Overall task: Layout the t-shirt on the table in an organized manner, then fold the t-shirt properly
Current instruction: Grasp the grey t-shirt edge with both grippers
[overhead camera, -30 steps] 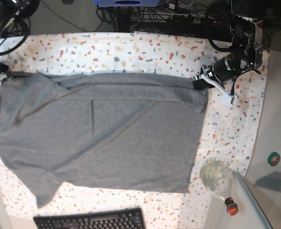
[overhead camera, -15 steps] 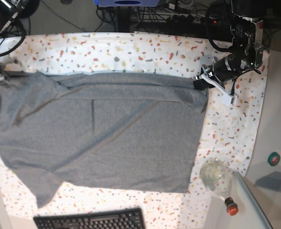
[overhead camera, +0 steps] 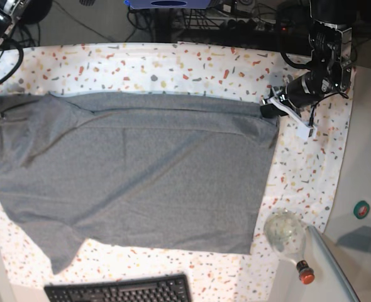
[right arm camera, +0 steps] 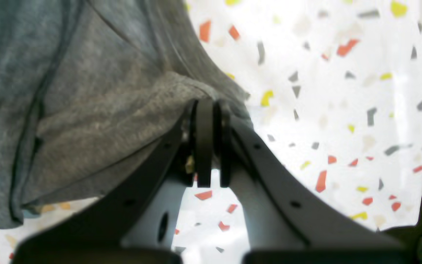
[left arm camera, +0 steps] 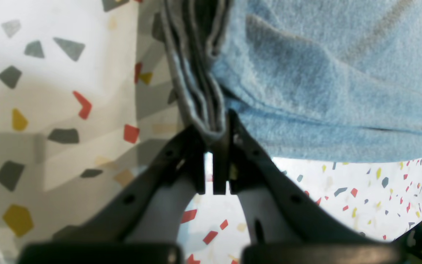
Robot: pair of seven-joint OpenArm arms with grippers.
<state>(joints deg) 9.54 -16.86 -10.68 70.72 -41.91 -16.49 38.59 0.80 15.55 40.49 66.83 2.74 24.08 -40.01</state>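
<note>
- With both the left gripper [left arm camera: 214,141] and right gripper [right arm camera: 205,104] clamped on the t-shirt [overhead camera: 135,176] edge, pull apart evenly
- Lower it flat onto the table [overhead camera: 173,63] without bunching

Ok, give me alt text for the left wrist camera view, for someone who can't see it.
Close-up of the left gripper, its black jaws shut on the bunched edge of a grey t-shirt. The shirt fills the upper right, and the table, white with coloured flecks, shows on the left and below.
</note>
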